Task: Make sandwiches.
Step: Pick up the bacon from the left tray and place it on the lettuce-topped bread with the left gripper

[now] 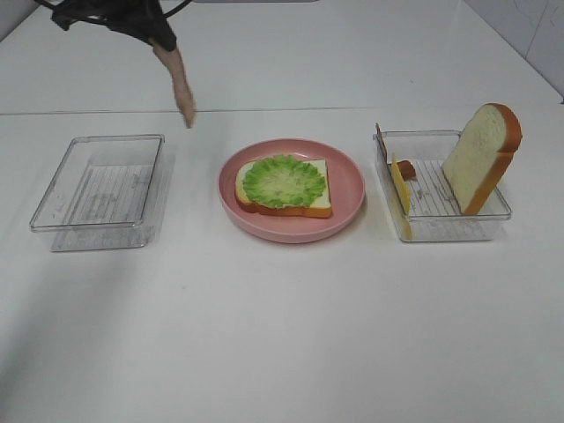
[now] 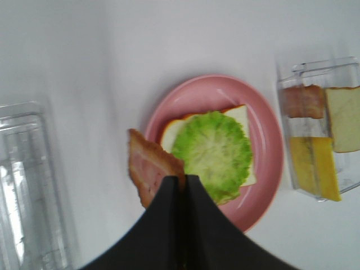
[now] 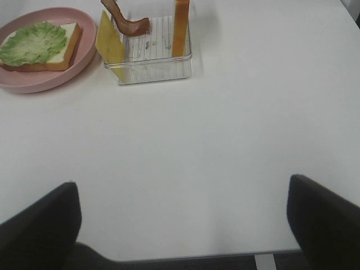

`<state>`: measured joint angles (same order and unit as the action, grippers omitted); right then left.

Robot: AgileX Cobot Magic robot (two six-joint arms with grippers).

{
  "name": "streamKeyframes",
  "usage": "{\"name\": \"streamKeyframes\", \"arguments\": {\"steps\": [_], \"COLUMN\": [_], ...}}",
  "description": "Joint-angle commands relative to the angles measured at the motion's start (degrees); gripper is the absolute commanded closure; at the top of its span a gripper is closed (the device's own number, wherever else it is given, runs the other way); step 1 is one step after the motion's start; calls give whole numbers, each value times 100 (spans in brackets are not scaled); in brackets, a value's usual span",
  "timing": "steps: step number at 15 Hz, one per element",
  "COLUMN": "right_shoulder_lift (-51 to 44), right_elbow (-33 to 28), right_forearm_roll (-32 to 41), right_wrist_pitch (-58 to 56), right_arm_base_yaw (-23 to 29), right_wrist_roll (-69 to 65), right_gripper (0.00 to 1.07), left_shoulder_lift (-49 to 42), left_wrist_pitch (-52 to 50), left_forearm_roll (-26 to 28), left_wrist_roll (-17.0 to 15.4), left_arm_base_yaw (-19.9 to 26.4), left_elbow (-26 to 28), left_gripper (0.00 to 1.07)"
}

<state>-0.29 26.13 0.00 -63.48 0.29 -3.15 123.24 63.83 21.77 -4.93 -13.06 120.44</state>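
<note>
Left gripper [image 1: 162, 39]: closed together on one end of a bacon strip [image 1: 181, 86]; raised above the surface [image 1: 264, 335].
Bacon strip: hung down from the left gripper's fingertips, clear of the surface.
Bread slice [image 1: 319, 204]: laid flat on the pink plate [image 1: 352, 189], lower than the left gripper and towards the right gripper's side.
Lettuce leaf [image 1: 284, 181]: spread on top of that slice.
Right gripper [image 3: 181, 185]: fingers set wide apart, nothing held; positioned over the surface.
Right tray [image 3: 152, 70]: placed ahead of the right gripper.
Second bread slice [image 1: 483, 154]: leaned upright in the right tray.
Cheese slice [image 1: 402, 189]: propped on edge at the plate-side wall; inside or outside cannot be told.
Second bacon strip [image 3: 132, 25]: small brown piece in the right tray, probably bacon.
Left tray [image 1: 97, 231]: set lower than the left gripper, on its outer side.
</note>
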Motion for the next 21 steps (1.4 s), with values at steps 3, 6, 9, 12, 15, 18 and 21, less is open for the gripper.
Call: {"name": "streamKeyframes", "arguments": {"steps": [3, 6, 9, 12, 15, 18, 21], "right_shoulder_lift": [-166, -166, -166, -166, -166, -166, -166], "right_elbow": [-11, -11, -11, -11, -11, -11, -11], "right_forearm_roll": [0, 0, 0, 0, 0, 0, 0], "right_wrist_pitch": [23, 23, 23, 23, 23, 23, 23], "right_arm_base_yaw": [-23, -23, -23, -23, -23, -23, -23], "right_wrist_roll": [11, 11, 11, 11, 11, 11, 11], "right_gripper": [11, 11, 11, 11, 11, 11, 11], "left_shoulder_lift": [69, 355, 699, 1226, 1644, 1662, 1662], "left_wrist_pitch": [-945, -1381, -1725, -1891, -1822, -1662, -1404], "left_forearm_roll": [871, 1616, 1891, 2366, 2544, 1833, 1197], "left_wrist_roll": [-74, -17, -17, -11, -11, -120, -384], "left_arm_base_yaw": [-682, -1020, -1289, -1450, -1455, -1387, -1341], "left_elbow": [17, 17, 17, 17, 17, 17, 17], "left_gripper": [107, 107, 107, 107, 107, 107, 107]}}
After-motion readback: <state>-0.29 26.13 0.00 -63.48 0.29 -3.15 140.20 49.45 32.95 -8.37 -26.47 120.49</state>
